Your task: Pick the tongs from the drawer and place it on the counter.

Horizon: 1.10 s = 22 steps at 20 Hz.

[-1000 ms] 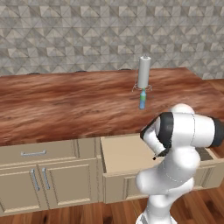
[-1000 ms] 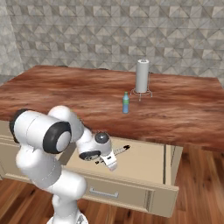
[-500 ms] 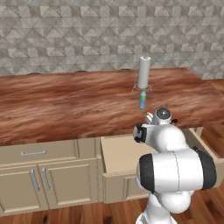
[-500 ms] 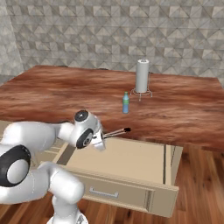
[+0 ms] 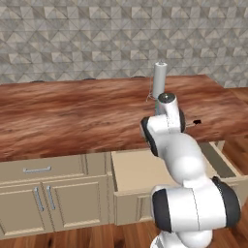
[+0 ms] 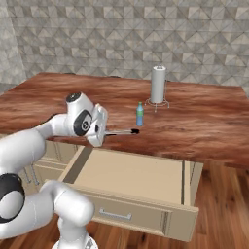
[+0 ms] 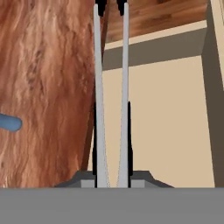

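Observation:
My gripper (image 6: 106, 133) is shut on the tongs (image 6: 124, 132), which stick out level toward the right, above the front edge of the counter (image 6: 204, 131). In the hand view the tongs (image 7: 124, 65) run as two pale silvery arms with dark tips from between my fingers (image 7: 129, 131), over the line where the counter (image 7: 43, 78) meets the open drawer (image 7: 175, 127). Only the dark tip of the tongs (image 5: 196, 121) peeks past my arm in the left base view. The drawer (image 6: 131, 175) stands pulled out below, its tan floor bare.
A small blue-green bottle (image 6: 139, 115) and a tall grey cylinder (image 6: 157, 84) on a wire stand sit on the counter behind the tongs. A narrower drawer front with a silver bar handle (image 5: 37, 170) lies left of the open drawer (image 5: 133, 172).
The arm has risen out of the drawer and swung up toward the counter, carrying the tongs from low inside the drawer to above the counter's front edge.

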Motion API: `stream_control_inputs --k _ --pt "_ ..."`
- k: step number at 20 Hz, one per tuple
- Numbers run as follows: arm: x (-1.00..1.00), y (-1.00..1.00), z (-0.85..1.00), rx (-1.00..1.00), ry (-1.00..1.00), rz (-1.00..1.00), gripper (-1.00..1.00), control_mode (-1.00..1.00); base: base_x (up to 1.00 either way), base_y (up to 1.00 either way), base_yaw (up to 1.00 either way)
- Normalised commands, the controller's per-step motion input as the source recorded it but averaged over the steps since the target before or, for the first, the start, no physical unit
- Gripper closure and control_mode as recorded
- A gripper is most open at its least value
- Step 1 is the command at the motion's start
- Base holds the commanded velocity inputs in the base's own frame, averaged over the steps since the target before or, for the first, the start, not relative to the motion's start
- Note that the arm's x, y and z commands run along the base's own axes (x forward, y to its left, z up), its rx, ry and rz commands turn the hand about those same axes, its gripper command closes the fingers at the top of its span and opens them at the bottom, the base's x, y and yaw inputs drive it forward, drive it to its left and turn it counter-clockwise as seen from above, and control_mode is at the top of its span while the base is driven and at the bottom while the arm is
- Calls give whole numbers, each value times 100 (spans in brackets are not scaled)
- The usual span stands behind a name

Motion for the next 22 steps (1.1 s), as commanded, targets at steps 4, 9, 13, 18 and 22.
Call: stream_control_inputs --k 4,9,13,18,22 --pt "66 41 77 9 17 -3 100 -100 0 0 0" --pt "86 60 35 3 23 0 100 -100 0 0 0" --pt "70 88 0 0 21 0 100 -100 0 0 0" --pt "74 79 -17 -2 12 -6 100 -100 0 0 0" --pt "80 12 -17 3 5 -3 100 -100 0 0 0"
